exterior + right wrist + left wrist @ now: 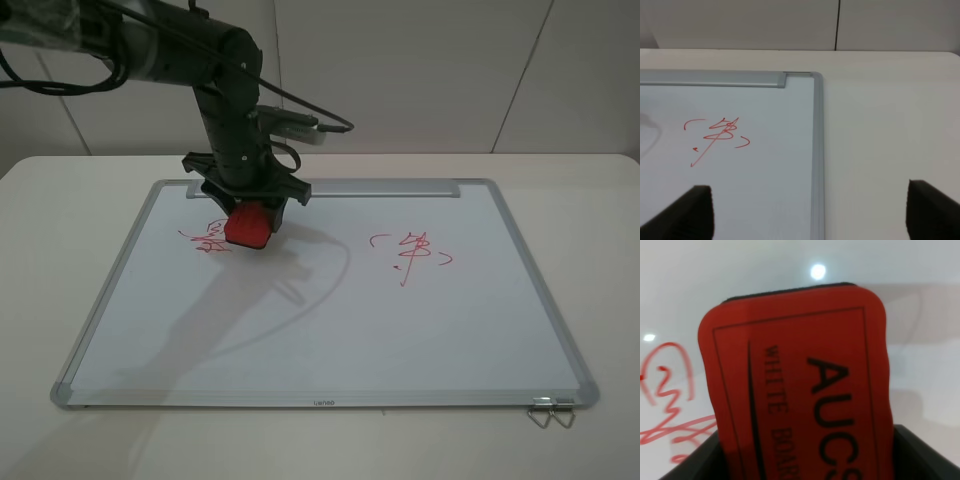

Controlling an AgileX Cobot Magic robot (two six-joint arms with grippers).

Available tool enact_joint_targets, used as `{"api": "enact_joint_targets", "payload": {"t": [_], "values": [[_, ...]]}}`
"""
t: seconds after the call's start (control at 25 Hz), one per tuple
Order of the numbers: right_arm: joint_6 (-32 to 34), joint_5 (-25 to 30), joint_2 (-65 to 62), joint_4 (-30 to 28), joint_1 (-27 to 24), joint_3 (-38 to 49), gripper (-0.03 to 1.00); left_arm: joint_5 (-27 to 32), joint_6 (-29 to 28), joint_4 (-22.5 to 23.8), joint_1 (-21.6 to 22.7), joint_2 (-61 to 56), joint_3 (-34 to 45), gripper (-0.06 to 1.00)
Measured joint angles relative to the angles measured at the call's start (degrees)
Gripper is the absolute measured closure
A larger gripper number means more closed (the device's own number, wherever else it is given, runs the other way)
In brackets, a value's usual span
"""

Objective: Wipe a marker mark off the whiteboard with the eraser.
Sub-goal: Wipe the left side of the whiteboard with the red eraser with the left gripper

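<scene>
The bench carries the whiteboard flat; the right pincer stands open, empty, by its right edge; near its far left corner the left pincer clamps the eraser, likely to drag felt over the marker mark just beside; the eraser's long axis runs up into the jaws, free end tipped down at the board.

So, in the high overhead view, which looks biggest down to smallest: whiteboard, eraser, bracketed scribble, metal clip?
1. whiteboard
2. bracketed scribble
3. eraser, only partly visible
4. metal clip, close to the eraser's visible part, and it sits nearer the camera, so these two are unsure.
</scene>
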Motion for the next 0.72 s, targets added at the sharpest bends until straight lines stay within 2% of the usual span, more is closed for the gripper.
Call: {"api": "enact_joint_targets", "payload": {"t": [0.24, 0.44, 0.72], "values": [[0.0, 0.0, 0.0, 0.0, 0.0, 0.0, 0.27, 0.9, 3.5, -0.2, 6.9, -4.0, 6.5, 0.35], [0.0, 0.0, 0.0, 0.0, 0.0, 0.0, 0.27, -0.8, 7.2, -0.1, 12.6, -5.9, 12.0, 0.35], [0.0, 0.0, 0.0, 0.0, 0.0, 0.0, 0.27, -6.0, 9.4, -1.0, 15.9, -6.0, 13.6, 0.35]]}}
